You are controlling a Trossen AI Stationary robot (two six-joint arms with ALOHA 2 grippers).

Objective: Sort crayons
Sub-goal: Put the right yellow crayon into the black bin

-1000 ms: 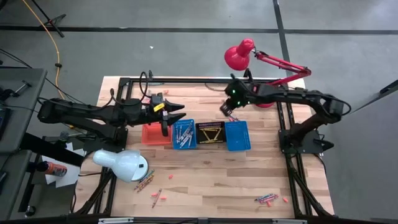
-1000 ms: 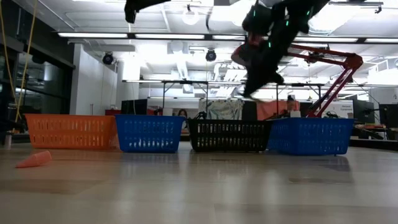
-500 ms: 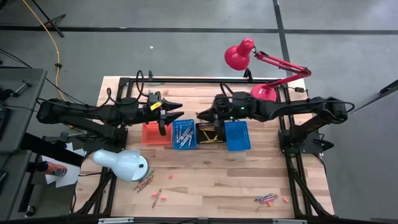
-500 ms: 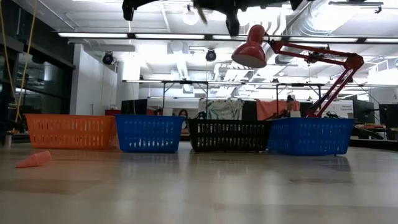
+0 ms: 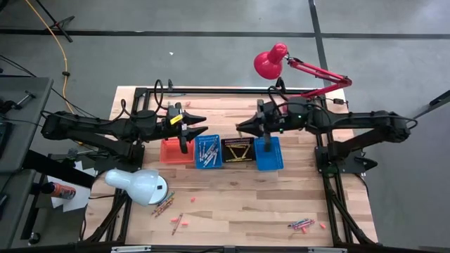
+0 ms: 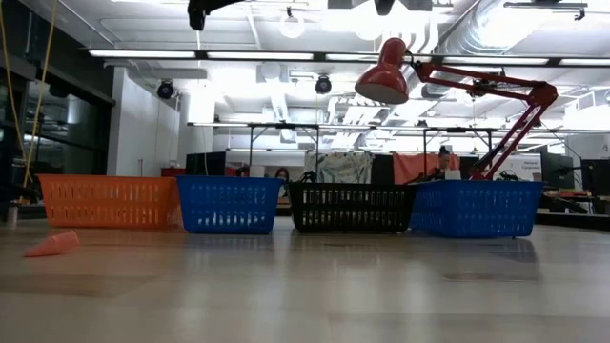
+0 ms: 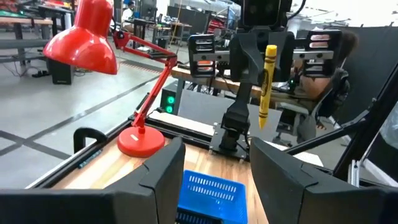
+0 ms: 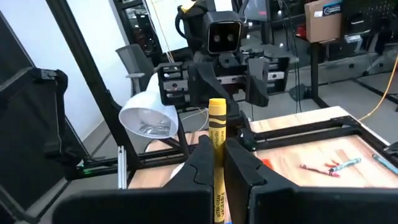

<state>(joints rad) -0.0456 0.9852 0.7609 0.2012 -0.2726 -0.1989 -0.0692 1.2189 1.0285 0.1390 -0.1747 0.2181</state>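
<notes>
Four mesh baskets stand in a row mid-table: orange (image 5: 171, 150), blue (image 5: 208, 151), black (image 5: 238, 150) and blue (image 5: 268, 152). My right gripper (image 5: 240, 127) hangs high above the black basket, pointing level at the left arm. It is shut on a yellow crayon (image 7: 266, 84). My left gripper (image 5: 204, 125) faces it above the orange and blue baskets, open, nothing between its fingers (image 7: 163, 180). Loose crayons lie on the table near the front: at the left (image 5: 163, 206), (image 5: 181, 222) and at the right (image 5: 302, 225). My right gripper pinches the yellow crayon between its two fingers (image 8: 200, 155), partway along the paper-wrapped shaft (image 8: 216, 144). The fingers come level from the table's right and lie across the crayon. It stands about upright, flat end (image 8: 216, 102) up and point (image 7: 262, 126) down, lifted clear of the baskets.
A red desk lamp (image 5: 271, 62) stands on its base (image 5: 299, 105) at the far right, behind the right arm. A white lamp head (image 5: 137, 186) lies at the front left. In the low view a small orange piece (image 6: 53, 245) rests on the table before the orange basket (image 6: 107, 201).
My right gripper has risen from just over the right blue basket and out of the top of the low view. It has tipped from pointing down to level and swung toward the table's left, facing the left gripper. It stays shut on the crayon.
</notes>
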